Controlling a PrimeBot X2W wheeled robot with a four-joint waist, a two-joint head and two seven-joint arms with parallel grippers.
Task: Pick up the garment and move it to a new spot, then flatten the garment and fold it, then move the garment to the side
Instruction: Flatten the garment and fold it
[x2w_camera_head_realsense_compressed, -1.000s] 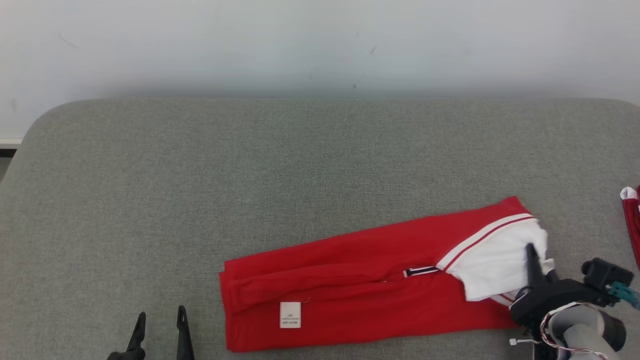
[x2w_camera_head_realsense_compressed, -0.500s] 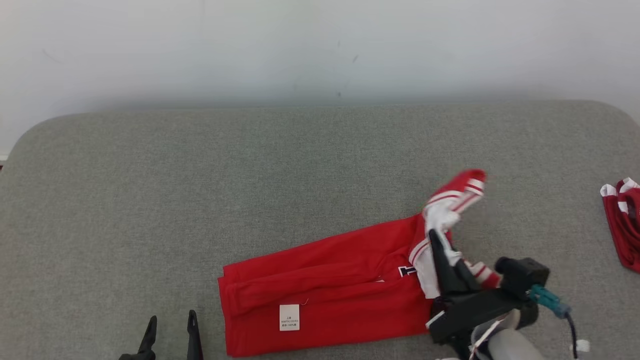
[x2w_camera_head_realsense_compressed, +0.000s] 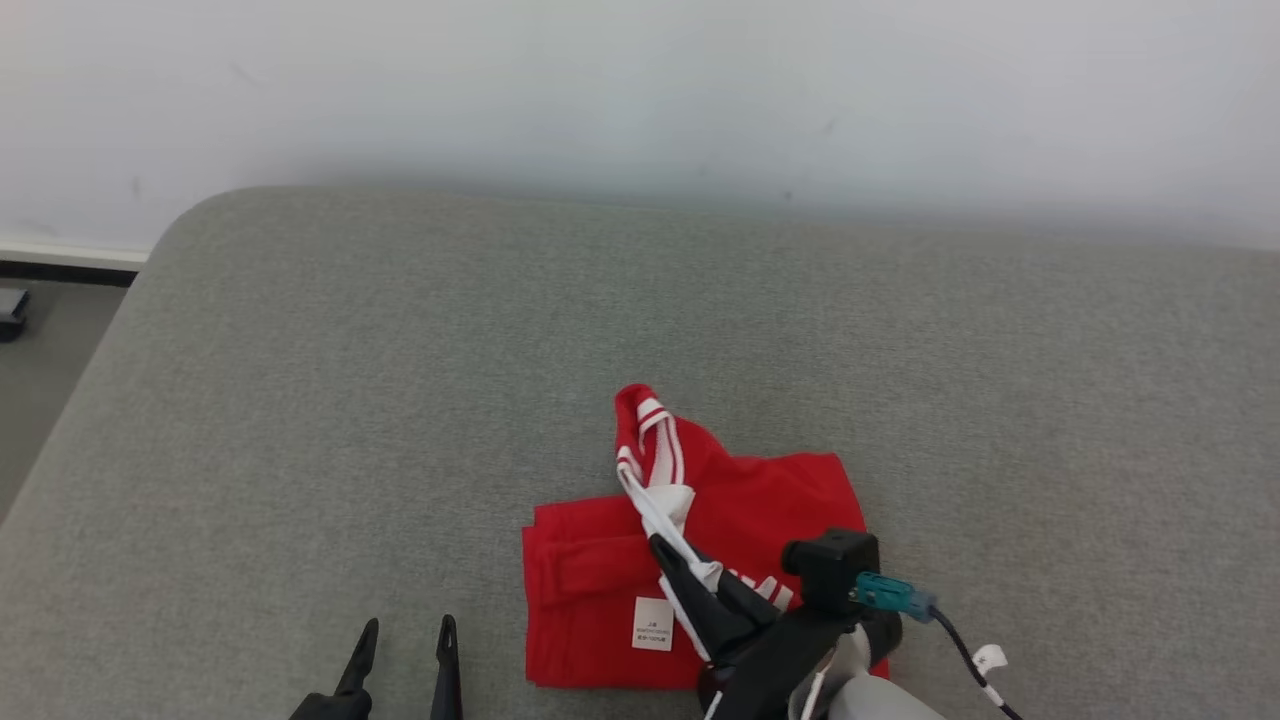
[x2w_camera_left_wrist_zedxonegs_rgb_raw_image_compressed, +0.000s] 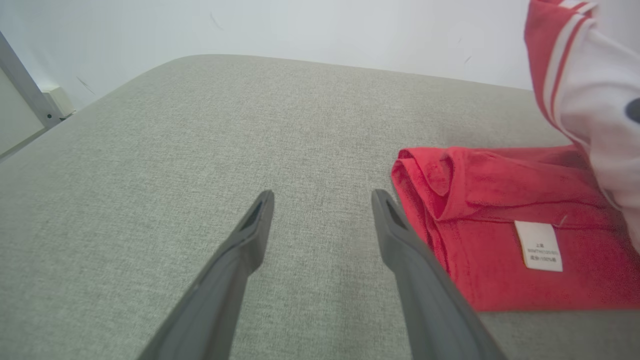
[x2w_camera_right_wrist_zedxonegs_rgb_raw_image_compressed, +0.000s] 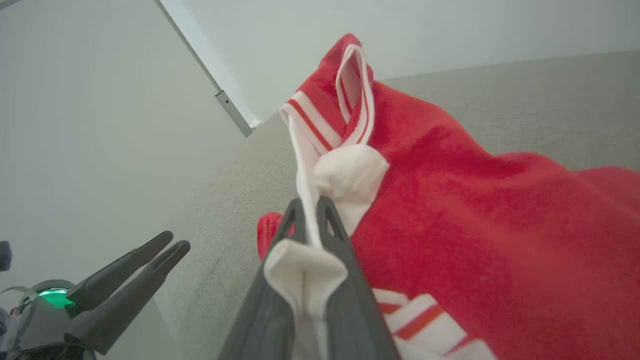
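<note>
Right gripper (x2w_camera_head_realsense_compressed: 665, 548), jaws clenched on the red garment (x2w_camera_head_realsense_compressed: 770, 500), holds its white-striped edge up over the folded part on the grey surface (x2w_camera_head_realsense_compressed: 300, 400). The garment's white label (x2w_camera_head_realsense_compressed: 652, 623) faces up, print unreadable. Left gripper (x2w_camera_head_realsense_compressed: 408, 628) sits beside the garment, jaws released.

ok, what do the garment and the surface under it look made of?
The garment looks like soft knit, probably cotton jersey or fleece: matte, slightly fuzzy nap, ribbed striped trim. The surface looks like grey woven fabric, perhaps padded upholstery: matte, flecked weave, rounded corners.
</note>
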